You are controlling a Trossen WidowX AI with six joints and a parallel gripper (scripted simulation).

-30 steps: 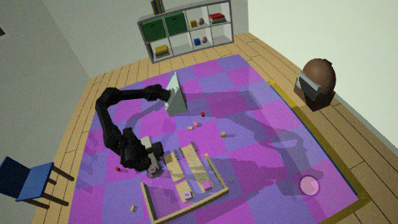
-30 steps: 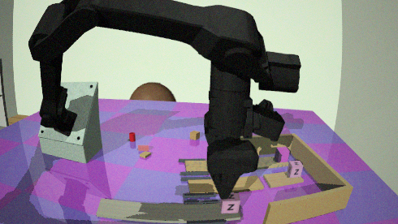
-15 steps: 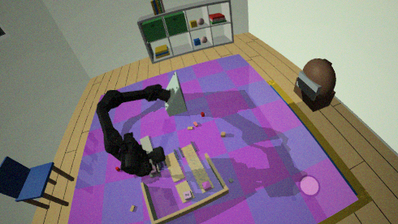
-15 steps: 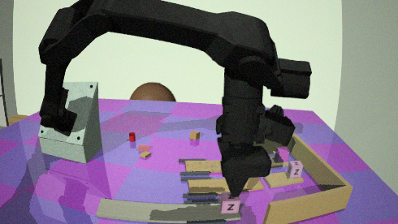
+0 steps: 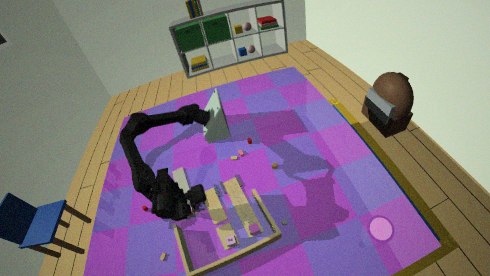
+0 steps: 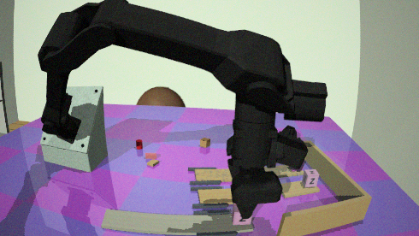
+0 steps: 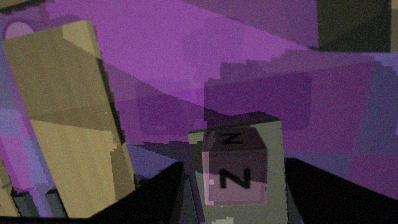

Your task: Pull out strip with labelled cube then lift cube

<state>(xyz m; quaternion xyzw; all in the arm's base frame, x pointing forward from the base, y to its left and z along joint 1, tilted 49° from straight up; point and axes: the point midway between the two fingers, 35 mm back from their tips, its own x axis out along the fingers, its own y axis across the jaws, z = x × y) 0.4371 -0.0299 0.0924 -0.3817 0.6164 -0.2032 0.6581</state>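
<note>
Purple-and-magenta checked counter (image 5: 320, 125) spreads under the whole job, and on it you have a long grey-green flat strip (image 6: 171, 221) lying outside the tan wooden frame (image 6: 342, 184). From how it lies, the pulling step looks done. The small pink cube marked with a black letter (image 7: 235, 172) stands on that strip's end, directly beneath your black claw (image 6: 245, 211). The claw stands about half open, and its dark fingers flank the cube on either side. The wrist view shows a sliver of strip between each finger and the cube's faces, so I judge nothing is gripped yet. What is left for you is the squeeze, then the lift and the hold in the air. The cube looks square-edged and rigid, with the letter printed on its top and on the face toward the camera. It sits flat and roughly centred across the strip's width. A second lettered pink cube (image 6: 311, 177) sits inside the frame, well apart, so leave that one alone.
</note>
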